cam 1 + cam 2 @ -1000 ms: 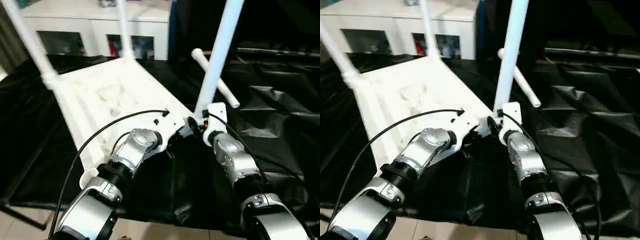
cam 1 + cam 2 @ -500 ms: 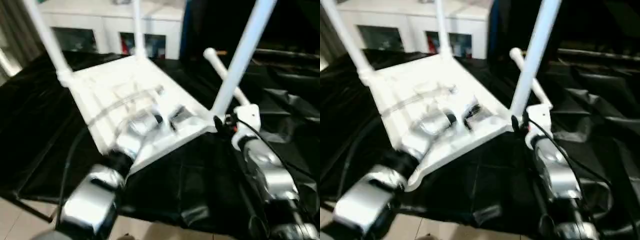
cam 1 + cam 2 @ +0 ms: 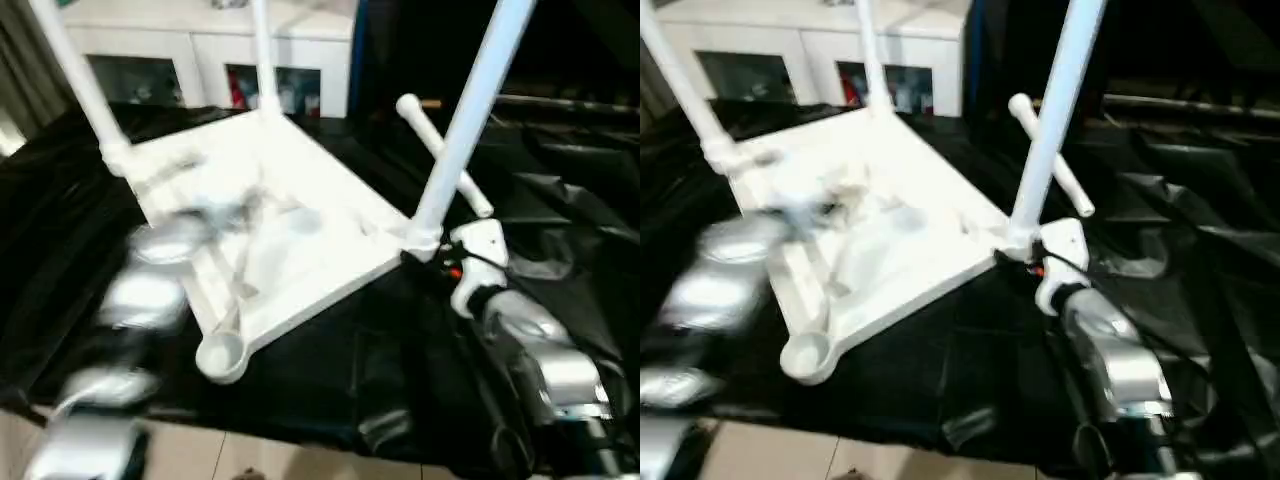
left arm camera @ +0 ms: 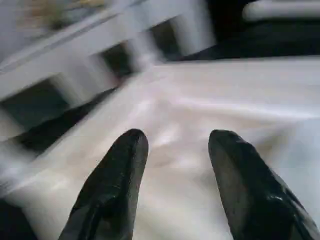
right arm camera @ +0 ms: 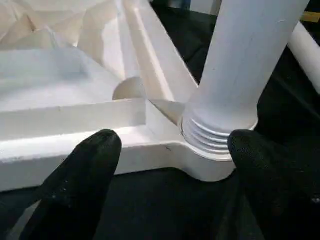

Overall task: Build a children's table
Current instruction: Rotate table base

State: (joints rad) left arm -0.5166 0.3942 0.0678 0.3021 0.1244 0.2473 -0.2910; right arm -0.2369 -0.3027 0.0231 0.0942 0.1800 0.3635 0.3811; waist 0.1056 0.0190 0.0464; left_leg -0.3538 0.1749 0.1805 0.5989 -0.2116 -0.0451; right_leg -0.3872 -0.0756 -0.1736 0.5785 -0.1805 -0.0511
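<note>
In the left eye view, the white rectangular plastic tabletop [image 3: 270,230] lies upside down on the black cloth-covered work surface [image 3: 560,230], filling the centre and upper left of the frame. Three white tubular legs stand in its corner sockets: one at the upper left [image 3: 75,80], one at the top centre [image 3: 263,55], and the nearest leg [image 3: 465,120] rising right of centre. The empty round socket [image 3: 222,355] sits at lower left of centre. A fourth loose white leg [image 3: 440,150] lies on the cloth behind the nearest leg. A white cabinet with glass doors [image 3: 200,60] runs along the top.

The right eye view shows the same layout, with the right gripper [image 3: 1040,262] just beside the base of the standing leg.

In the left wrist view, the left gripper [image 4: 175,150] has its black fingers spread, released, over the pale tabletop with nothing between them.

In the right wrist view, the right gripper's black fingers [image 5: 85,165] stand wide apart on either side of the threaded leg base, grasping nothing.

The hollow plastic likely handles light and stiff but smooth and slippery; the loose leg is probably best taken at mid-shaft, and the tabletop by its ribbed rim.
</note>
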